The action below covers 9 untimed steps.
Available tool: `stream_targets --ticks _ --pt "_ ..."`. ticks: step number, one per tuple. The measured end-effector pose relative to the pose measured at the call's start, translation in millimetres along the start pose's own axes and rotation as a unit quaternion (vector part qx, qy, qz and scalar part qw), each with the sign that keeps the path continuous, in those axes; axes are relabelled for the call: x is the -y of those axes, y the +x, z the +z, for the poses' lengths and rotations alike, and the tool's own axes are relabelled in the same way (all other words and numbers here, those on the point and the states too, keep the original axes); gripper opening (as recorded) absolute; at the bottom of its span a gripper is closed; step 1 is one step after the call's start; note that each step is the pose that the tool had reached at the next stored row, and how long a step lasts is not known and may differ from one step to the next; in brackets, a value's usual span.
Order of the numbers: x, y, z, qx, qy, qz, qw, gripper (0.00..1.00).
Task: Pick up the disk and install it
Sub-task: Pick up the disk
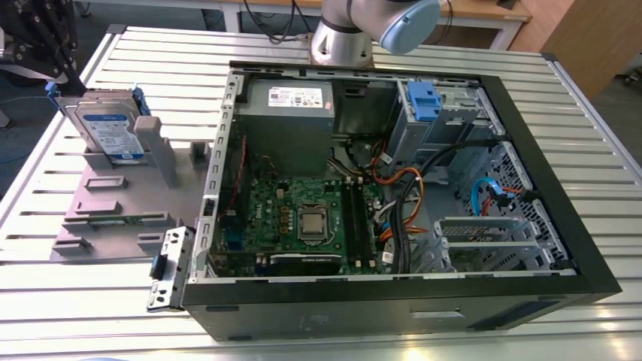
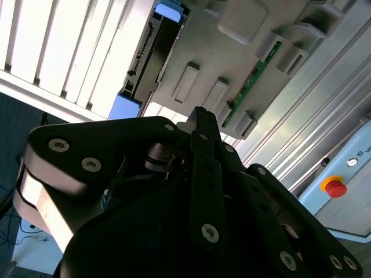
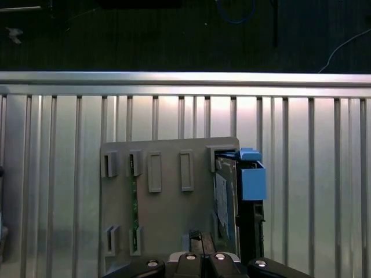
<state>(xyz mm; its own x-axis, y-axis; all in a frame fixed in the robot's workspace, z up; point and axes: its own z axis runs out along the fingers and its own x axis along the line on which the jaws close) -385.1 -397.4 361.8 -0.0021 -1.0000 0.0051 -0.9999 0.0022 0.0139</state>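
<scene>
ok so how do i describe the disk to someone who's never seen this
Find the open computer case on the slatted metal table; on the exterior view's left of it lies a grey fixture plate. At the plate's far end the disk stands on edge, the one silver slab with a blue-and-white label and blue rails among plain grey holders.

Exterior view high, angled down on case (image 1: 381, 308), both wrist views close over holder (image 3: 168, 214), at exterior view's left.
</scene>
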Motion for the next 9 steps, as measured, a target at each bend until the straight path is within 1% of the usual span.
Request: stream_targets --ticks 9 --pt "0.0 0.0 0.0 0.0 0.0 -0.003 1.0 0.11"
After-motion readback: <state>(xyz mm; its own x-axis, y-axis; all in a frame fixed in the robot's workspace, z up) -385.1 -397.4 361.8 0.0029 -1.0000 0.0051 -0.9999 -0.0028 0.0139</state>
